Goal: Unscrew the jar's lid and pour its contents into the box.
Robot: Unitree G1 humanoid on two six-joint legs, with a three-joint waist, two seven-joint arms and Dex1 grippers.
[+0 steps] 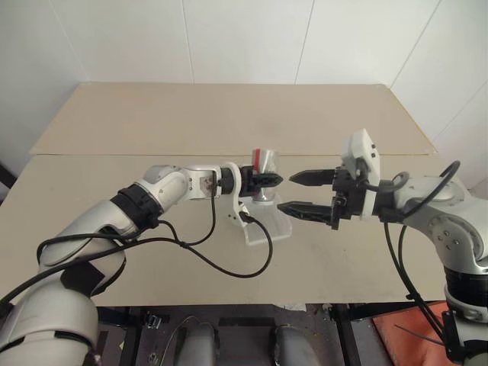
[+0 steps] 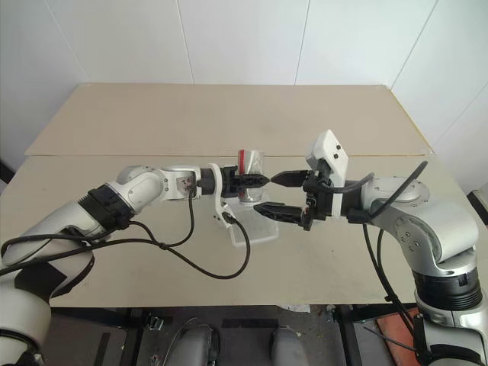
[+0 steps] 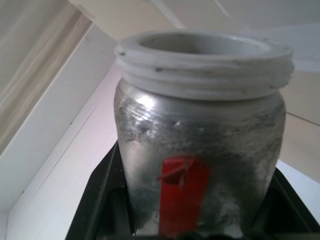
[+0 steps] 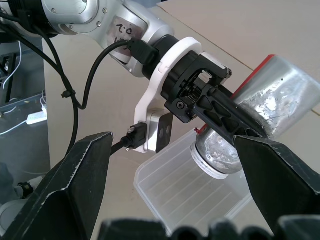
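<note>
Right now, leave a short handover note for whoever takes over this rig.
Left gripper: shut on the silvery jar with the red label, held tipped, its open mouth down over the translucent white ribbed plastic box.
Right gripper: open, holding nothing, beside the jar.
Done: jar's thread bare, so the lid is off.
Cannot tell whether the contents have fallen; the box looks empty from the right wrist view.
Left: finish pouring, check the box.

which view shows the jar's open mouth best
The left wrist view: the jar sits close up, its white threaded rim bare, no lid on. The right wrist view shows it tilted mouth-down over the box, held by the left gripper. The eye views show it small, partly hidden.
</note>
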